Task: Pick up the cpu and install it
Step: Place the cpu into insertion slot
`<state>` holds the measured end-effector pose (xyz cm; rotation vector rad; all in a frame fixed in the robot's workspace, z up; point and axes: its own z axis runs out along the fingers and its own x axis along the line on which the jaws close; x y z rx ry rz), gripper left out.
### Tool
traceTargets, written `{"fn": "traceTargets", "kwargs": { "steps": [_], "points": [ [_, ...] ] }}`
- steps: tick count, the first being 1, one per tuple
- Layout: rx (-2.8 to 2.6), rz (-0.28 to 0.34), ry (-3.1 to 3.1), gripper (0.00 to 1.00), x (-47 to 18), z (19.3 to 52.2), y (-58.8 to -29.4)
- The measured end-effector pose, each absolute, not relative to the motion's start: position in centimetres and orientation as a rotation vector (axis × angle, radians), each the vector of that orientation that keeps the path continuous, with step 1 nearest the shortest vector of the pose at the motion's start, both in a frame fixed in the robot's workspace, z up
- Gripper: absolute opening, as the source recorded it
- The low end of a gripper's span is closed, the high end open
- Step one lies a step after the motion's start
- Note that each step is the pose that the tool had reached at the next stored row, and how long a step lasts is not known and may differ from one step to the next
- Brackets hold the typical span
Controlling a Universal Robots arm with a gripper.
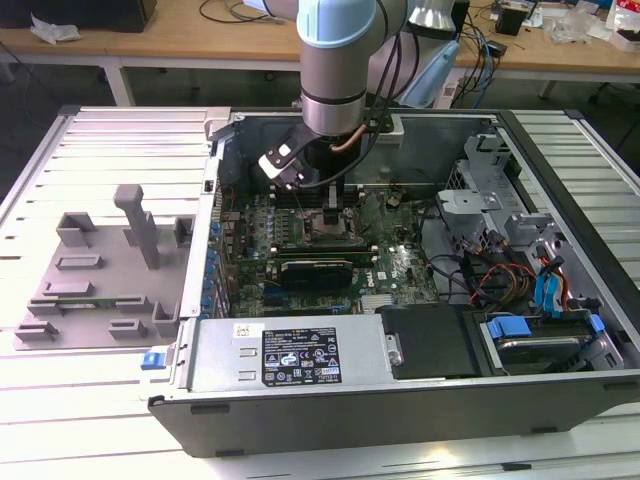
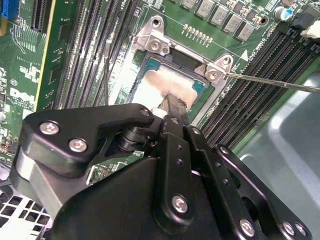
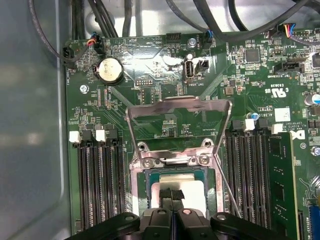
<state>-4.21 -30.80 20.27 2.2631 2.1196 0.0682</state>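
Inside the socket (image 3: 143, 196), under the raised frame (image 3: 176, 103), lies the cpu (image 3: 194, 192); the gripper (image 3: 172, 193), fingers pressed together, touches its top.

My arm (image 1: 338, 60) hangs in from the far side of the scene, its last grey-and-blue section standing close to upright. Under it sits my wrist (image 1: 328, 150), dark and round, with a white block (image 1: 283, 165) fixed on the exterior view's left. My fingers (image 1: 331, 205) point straight down below the wrist. In the second wrist view the fingers (image 2: 175, 107) are drawn together into one thin black tip, and the black links (image 2: 100, 130) behind them are folded in close. In the first wrist view the fingers (image 3: 171, 196) meet pad against pad at the middle, with no gap between them.
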Motion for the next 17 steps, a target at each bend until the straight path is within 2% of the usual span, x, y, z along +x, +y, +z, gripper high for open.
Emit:
{"fn": "traceTargets", "kwargs": {
  "steps": [4,11,17],
  "points": [
    [2.269,0.073,2.114,0.11,-4.2,20.5,-30.7],
    [2.272,0.069,2.110,0.11,-4.2,23.0,-30.8],
    [2.272,0.069,2.109,0.11,-4.2,24.1,-31.9]
  ]
}}
